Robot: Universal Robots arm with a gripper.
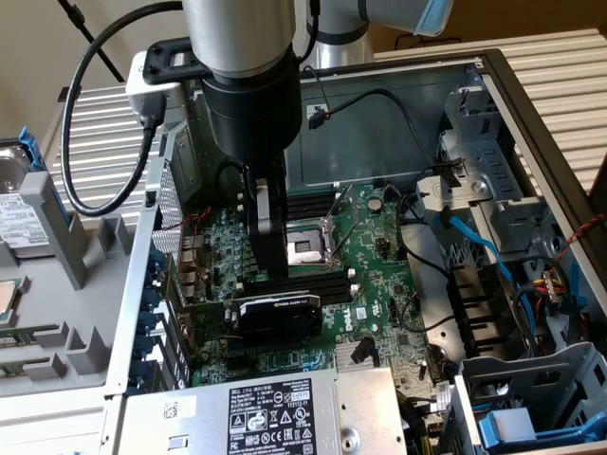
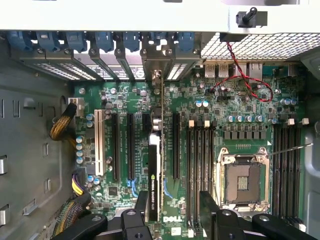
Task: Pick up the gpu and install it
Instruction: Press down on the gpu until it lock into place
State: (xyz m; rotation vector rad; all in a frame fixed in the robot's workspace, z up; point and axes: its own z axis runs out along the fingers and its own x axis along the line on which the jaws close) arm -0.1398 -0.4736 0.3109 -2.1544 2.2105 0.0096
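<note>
While the gpu stands on edge in a motherboard slot, the gripper hovers above it toward twelve o'clock in the exterior view, jaws spread and holding nothing.

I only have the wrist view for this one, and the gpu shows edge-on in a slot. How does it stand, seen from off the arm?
Observer: In the exterior view the gpu stands upright on the motherboard, with its black shroud face turned towards the camera.
Operator: Where is the gripper relative to it?
Observer: The gripper hangs close above the card's top edge, in front of the CPU socket. I cannot tell whether it touches the card.
Operator: Anything outside the case?
Observer: What looks like a hard drive sits in a grey holder on the exterior view's left, outside the case wall.
</note>
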